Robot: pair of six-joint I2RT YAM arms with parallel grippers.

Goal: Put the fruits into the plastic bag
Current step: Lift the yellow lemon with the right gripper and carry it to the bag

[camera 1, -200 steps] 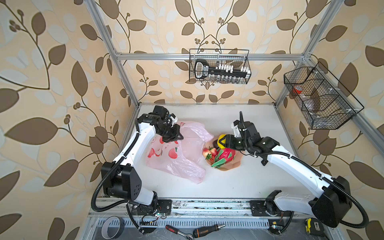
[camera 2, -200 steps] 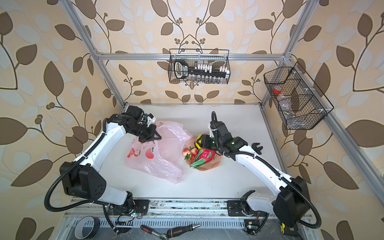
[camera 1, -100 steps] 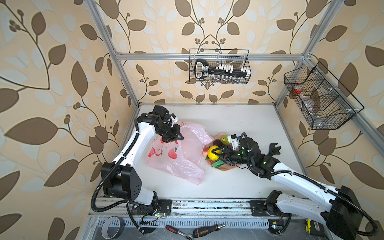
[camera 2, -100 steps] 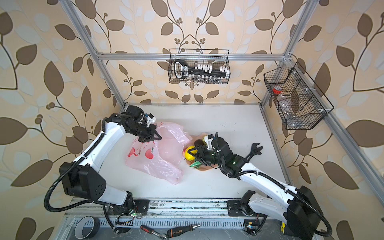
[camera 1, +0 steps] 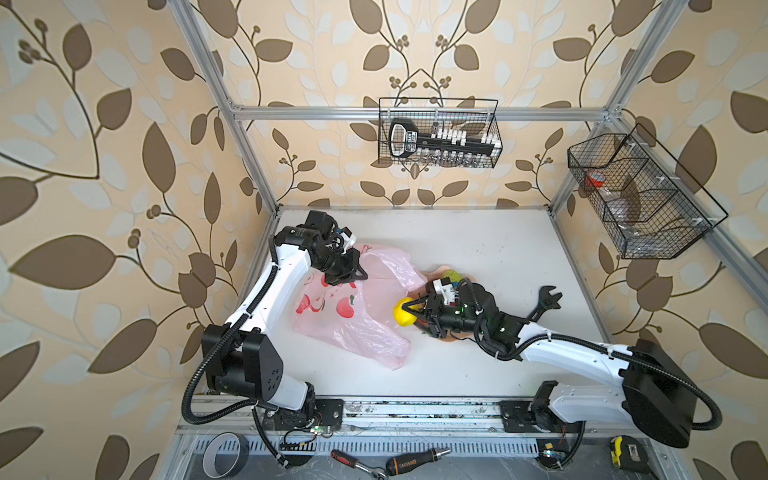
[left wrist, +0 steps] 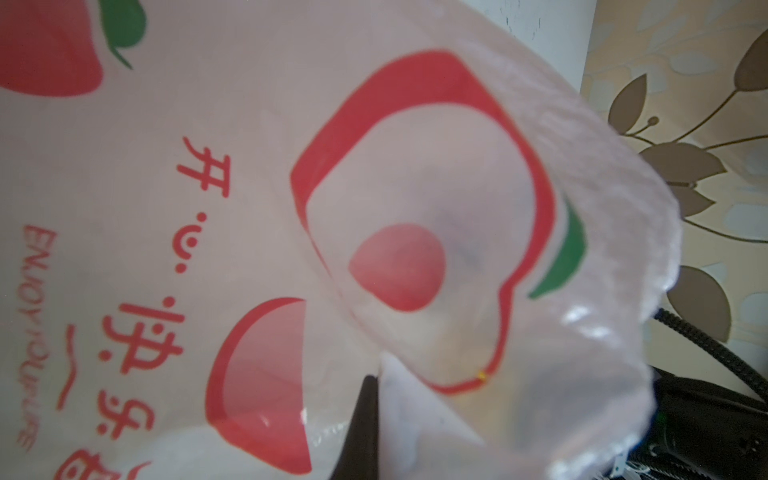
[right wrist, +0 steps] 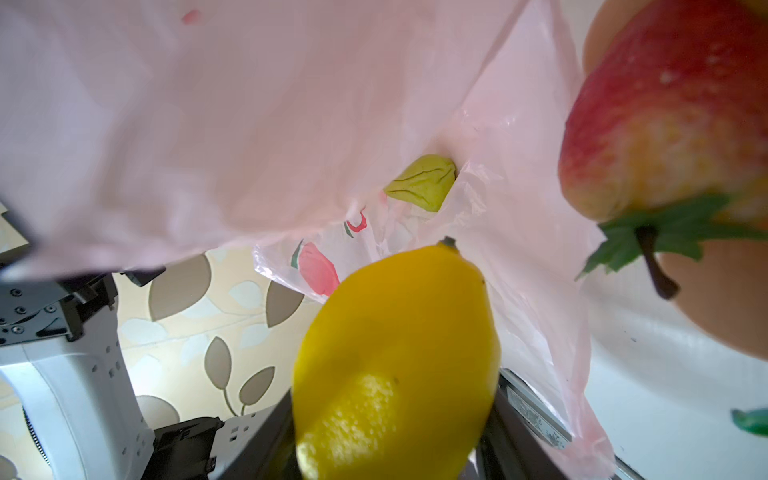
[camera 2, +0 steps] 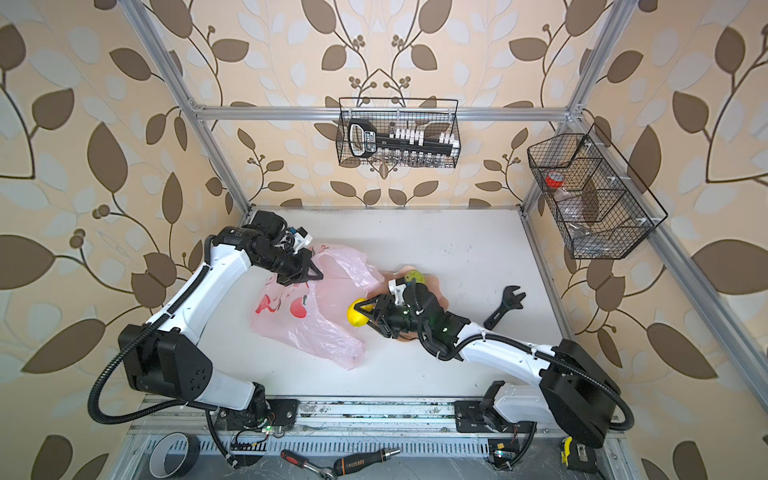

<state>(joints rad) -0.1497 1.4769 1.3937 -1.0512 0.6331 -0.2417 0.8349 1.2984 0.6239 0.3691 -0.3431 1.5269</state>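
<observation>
The right jaws grasp the glossy yellow toy lemon (camera 1: 404, 313) at centre frame, at the mouth of the thin translucent pink plastic bag (camera 1: 361, 332), whose upper edge the clenched left jaws hold raised. Push it deep under that flap before releasing, lest it roll out.

Yellow lemon (camera 1: 404, 318) aloft just right of crumpled pink bag (camera 1: 353, 332) (far-left edge held up); green fruit (camera 1: 454, 275) farther right.

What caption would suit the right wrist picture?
The right end effector holds a yellow lemon before the pink plastic bag.
</observation>
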